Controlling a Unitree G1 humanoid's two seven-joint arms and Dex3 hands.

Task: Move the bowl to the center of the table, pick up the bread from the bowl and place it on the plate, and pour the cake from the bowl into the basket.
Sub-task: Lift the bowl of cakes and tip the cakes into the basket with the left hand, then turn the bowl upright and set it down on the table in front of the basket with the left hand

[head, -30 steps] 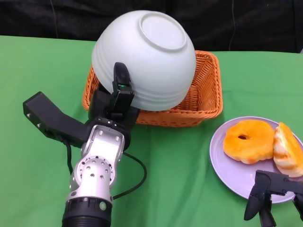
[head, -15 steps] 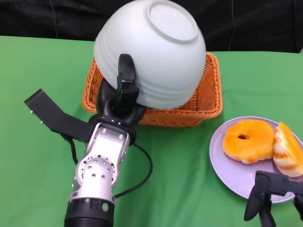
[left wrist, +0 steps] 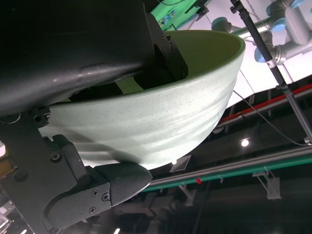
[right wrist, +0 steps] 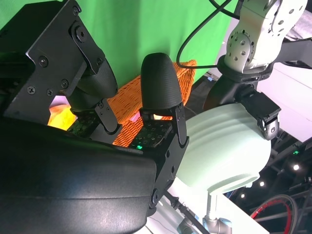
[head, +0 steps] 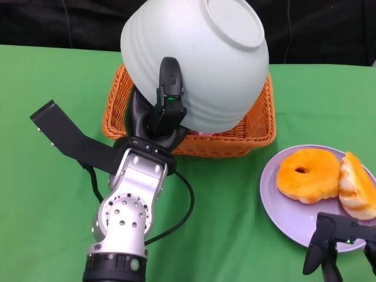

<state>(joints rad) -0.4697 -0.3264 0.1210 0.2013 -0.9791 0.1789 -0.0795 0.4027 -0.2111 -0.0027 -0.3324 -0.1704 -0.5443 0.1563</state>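
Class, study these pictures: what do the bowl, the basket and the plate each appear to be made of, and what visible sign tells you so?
Bowl: probably ceramic or melamine; pale, matte, faintly speckled, with moulded ridges round its wall.
Basket: woven wicker or plastic strands, orange; the weave shows along its sides.
Plate: likely plastic or glazed ceramic; smooth, plain lilac, with a soft sheen.

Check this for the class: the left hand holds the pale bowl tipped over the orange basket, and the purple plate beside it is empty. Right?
Not quite. The left hand does hold the bowl tipped over the basket, but the head view shows two pieces of bread on the plate.
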